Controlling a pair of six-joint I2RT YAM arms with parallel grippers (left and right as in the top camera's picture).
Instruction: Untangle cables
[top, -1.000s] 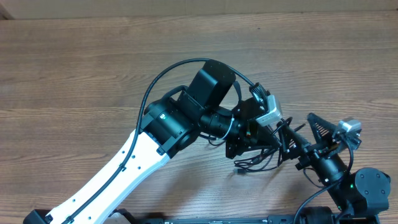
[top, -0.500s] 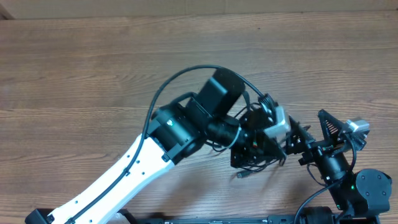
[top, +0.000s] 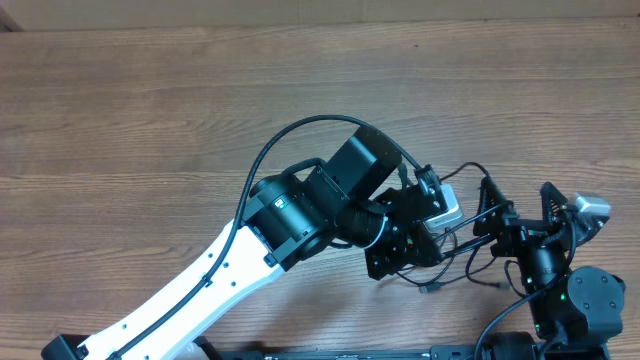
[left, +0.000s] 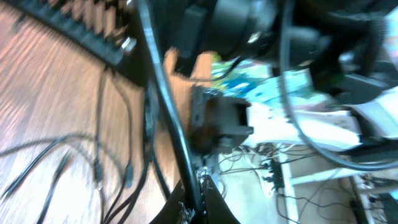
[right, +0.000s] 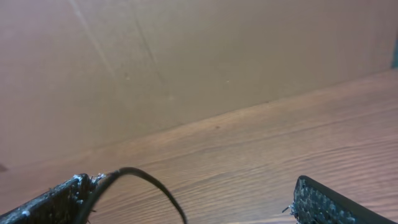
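Observation:
A tangle of thin black cables (top: 452, 262) hangs above the wooden table between my two arms, with one plug end (top: 428, 288) toward the front edge. My left gripper (top: 405, 250) sits high over the table. In the left wrist view its jaws (left: 198, 208) are shut on a thick black cable (left: 166, 106) running up between them, with more strands (left: 99, 168) hanging over the wood to the left. My right gripper (top: 520, 208) is open just right of the tangle. In the right wrist view (right: 193, 205) its fingers are wide apart and a black cable loop (right: 152, 183) hangs off the left finger.
The wood carries on toward me past both grippers. The left arm's own black hose (top: 290, 135) arches over its wrist. A cardboard wall (right: 186, 56) stands behind the table. Bare wood (top: 150, 120) spreads to the left and back.
My left wrist has moved right and toward the front edge, dragging the tangle with it. My right arm has shifted right. The cables now stretch out more between the two grippers.

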